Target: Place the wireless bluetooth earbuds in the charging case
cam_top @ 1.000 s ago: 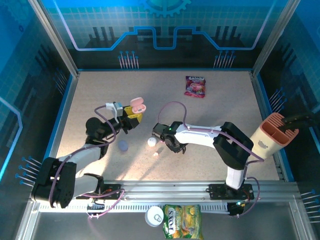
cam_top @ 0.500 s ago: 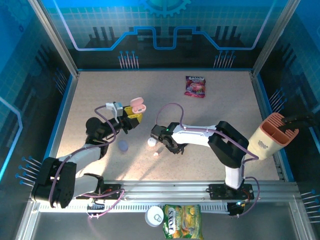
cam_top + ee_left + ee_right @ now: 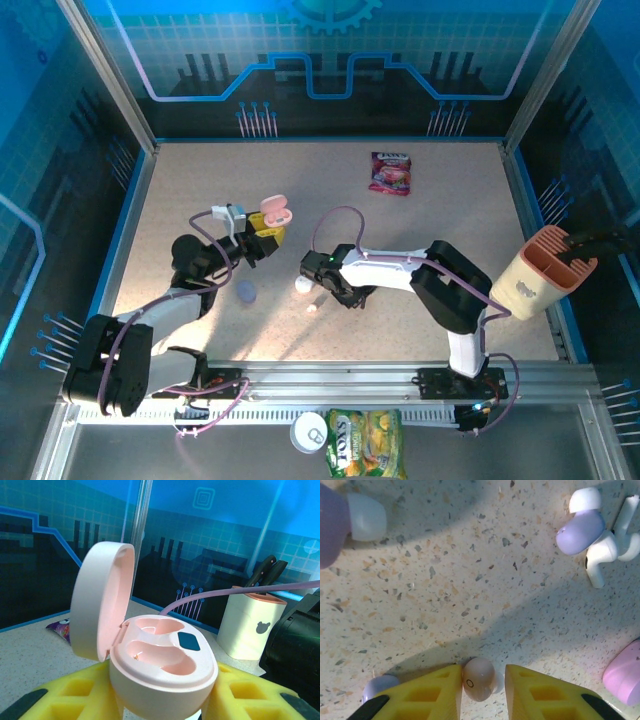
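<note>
My left gripper [image 3: 162,702] is shut on an open pink charging case [image 3: 162,667], lid up, both wells empty; in the top view the case [image 3: 273,213] is held above the table's left middle. My right gripper [image 3: 482,674] is down at the table, open around a pale pink earbud [image 3: 479,679]. The bud touches the left finger [image 3: 437,692], with a small gap to the right one. A purple earbud [image 3: 580,532] and a white earbud [image 3: 602,555] lie together farther off. Another purple bud with a white tip [image 3: 366,516] lies at the upper left.
A pink earbud [image 3: 626,674] lies at the right edge of the right wrist view. A purple case [image 3: 246,291] lies left of the right gripper [image 3: 320,290]. A snack bag [image 3: 390,172] is at the back, a knife holder [image 3: 545,268] at the right.
The right arm's elbow and forearm have crept left while its gripper stayed over the same spot. The left arm and the pink case have not moved.
</note>
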Tool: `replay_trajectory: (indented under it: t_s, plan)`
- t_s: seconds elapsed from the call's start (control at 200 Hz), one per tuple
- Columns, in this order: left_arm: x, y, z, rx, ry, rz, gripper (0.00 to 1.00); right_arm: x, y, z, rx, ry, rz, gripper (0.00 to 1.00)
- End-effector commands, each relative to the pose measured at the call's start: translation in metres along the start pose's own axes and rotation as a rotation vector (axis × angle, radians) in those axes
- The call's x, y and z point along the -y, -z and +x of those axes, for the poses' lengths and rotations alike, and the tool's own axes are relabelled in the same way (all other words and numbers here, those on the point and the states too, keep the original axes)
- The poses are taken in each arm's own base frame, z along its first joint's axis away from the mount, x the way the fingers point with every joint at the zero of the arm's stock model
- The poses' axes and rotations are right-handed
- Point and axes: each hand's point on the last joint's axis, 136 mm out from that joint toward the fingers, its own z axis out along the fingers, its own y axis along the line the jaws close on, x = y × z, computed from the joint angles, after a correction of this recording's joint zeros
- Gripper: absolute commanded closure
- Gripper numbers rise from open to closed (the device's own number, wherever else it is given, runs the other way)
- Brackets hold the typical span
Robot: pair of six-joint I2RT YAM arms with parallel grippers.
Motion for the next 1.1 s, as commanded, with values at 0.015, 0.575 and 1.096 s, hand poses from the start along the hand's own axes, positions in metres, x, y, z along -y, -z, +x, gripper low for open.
replay_trajectory:
  t_s: [0.015, 0.575, 1.096]
  plan:
    - [0.003, 0.004, -0.005, 0.016, -0.045, 0.002, 0.61, -0.006, -0.008, 0.012, -0.063, 0.008, 0.010, 0.74]
    - [0.004, 0.001, 0.003, -0.022, -0.047, 0.031, 0.61, 0.003, 0.036, -0.001, 0.150, -0.249, -0.359, 0.79]
    - [0.033, -0.016, 0.023, -0.104, -0.068, 0.137, 0.62, 0.040, 0.080, 0.005, 0.330, -0.686, -1.040, 0.80]
